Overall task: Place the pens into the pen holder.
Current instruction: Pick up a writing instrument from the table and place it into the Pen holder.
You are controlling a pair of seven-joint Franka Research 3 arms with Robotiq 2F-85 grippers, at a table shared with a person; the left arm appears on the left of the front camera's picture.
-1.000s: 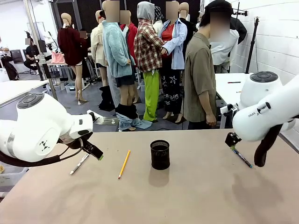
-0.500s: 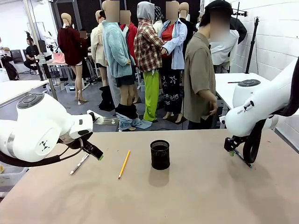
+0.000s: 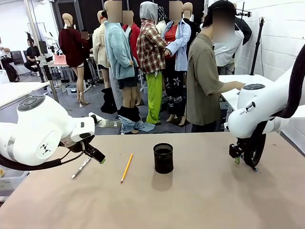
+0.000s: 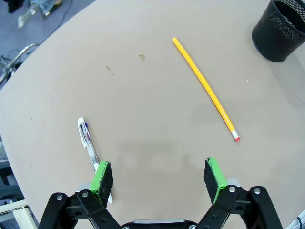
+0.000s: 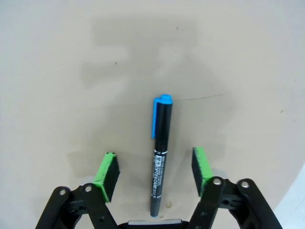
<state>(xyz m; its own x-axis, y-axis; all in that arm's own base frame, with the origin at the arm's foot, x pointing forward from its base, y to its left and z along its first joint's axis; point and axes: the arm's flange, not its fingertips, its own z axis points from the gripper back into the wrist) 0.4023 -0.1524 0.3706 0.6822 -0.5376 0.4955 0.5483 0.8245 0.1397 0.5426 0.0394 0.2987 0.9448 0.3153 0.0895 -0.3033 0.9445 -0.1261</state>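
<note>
Left end effector (image 4: 158, 171) is wide open with nothing in it, hanging low over the left part of the counter (image 3: 190, 205). In the left wrist view the silver-grey pen (image 4: 87, 140) lies flat just beside one green pad, its near end running under that pad in the picture; whether they touch, cannot tell. The yellow pencil (image 4: 205, 88) lies flat farther out, eraser end toward the wrist and clear of both pads. In the front view the pencil sits between the silver-grey pen and the pen holder (image 3: 163, 158). The pen holder stands upright near the counter's middle, black mesh, nothing sticking out of it, apart from all three pens. Right end effector (image 5: 153, 169) is also wide open and down low at the counter's right side, straddling the dark pen (image 5: 159, 152). The pen lies flat between the two green pads, running along the fingers with its blue cap pointing away from the wrist – a gap shows on each side, so no pad is touching it. A person (image 3: 204, 81) stands beyond the far edge, turned sideways, one arm stretched toward another table behind.
</note>
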